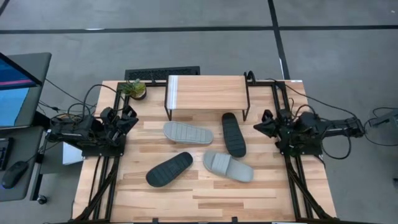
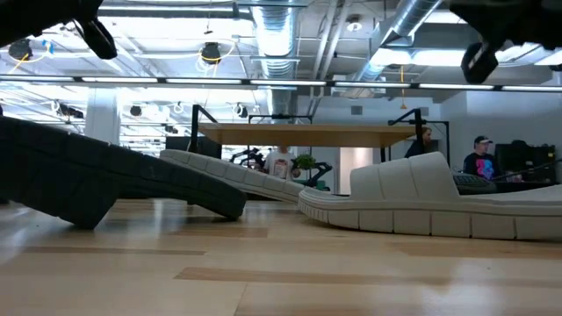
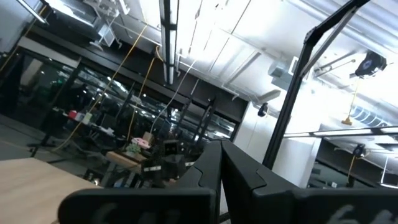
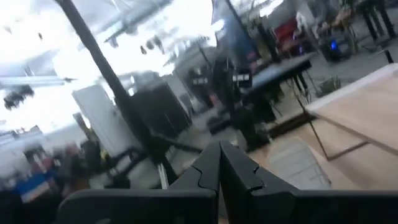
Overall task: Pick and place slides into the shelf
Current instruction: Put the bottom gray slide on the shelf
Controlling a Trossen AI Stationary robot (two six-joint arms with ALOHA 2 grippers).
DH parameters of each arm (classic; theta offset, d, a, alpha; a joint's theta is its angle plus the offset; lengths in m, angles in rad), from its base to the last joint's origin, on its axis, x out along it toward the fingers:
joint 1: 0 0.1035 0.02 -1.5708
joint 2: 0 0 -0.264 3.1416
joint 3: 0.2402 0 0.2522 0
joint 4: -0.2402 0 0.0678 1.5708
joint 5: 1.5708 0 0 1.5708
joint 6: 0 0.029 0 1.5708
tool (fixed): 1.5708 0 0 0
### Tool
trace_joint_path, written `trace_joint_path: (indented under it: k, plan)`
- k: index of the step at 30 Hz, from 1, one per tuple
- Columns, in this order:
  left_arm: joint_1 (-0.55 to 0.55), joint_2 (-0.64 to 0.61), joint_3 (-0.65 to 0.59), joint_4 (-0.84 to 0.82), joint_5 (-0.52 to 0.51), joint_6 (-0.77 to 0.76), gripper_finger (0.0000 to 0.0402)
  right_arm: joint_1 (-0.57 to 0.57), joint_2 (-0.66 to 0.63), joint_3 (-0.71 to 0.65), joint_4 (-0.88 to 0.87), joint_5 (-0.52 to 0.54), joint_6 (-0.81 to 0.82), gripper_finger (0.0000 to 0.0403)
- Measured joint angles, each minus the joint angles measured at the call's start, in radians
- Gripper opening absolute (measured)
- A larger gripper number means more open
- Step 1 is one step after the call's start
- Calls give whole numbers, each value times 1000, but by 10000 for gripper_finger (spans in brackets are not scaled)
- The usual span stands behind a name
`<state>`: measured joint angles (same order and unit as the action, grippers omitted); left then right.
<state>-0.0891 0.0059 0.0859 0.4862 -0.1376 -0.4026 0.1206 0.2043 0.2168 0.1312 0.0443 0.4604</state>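
Four slides lie on the wooden table. A light grey one (image 1: 188, 132) and a black one (image 1: 234, 134) lie just in front of the shelf (image 1: 207, 92). Another black one (image 1: 169, 169) and another light grey one (image 1: 227, 166) lie nearer the front edge. The shelf stands at the far middle on thin black legs, with nothing on its plank top. My left gripper (image 1: 129, 118) is raised at the table's left edge, fingers shut (image 3: 221, 168). My right gripper (image 1: 261, 126) is raised at the right edge, also shut (image 4: 219, 165). Both are well clear of the slides.
A small potted plant (image 1: 134, 88) stands at the far left corner beside the shelf. A black keyboard (image 1: 161, 74) lies beyond the table's far edge, and a monitor (image 1: 15, 87) stands off to the left. People (image 2: 481, 162) sit in the room behind.
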Motion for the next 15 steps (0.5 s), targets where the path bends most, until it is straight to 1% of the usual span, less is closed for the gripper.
trace_joint_path:
  k: [2,5,9,11,15]
  plan:
    - [0,0,0,0,0,-1,0,26,84,78,-115,-18,-23,0]
    - [0,0,0,0,-6,-2,0,82,218,202,-394,-22,-22,0]
    - [0,0,1,2,-7,-16,0,161,368,318,-760,-33,61,0]
    - [0,0,2,2,-7,-26,0,198,414,335,-841,-56,116,0]
    - [0,0,2,2,-10,-27,0,275,456,333,-841,-103,255,0]
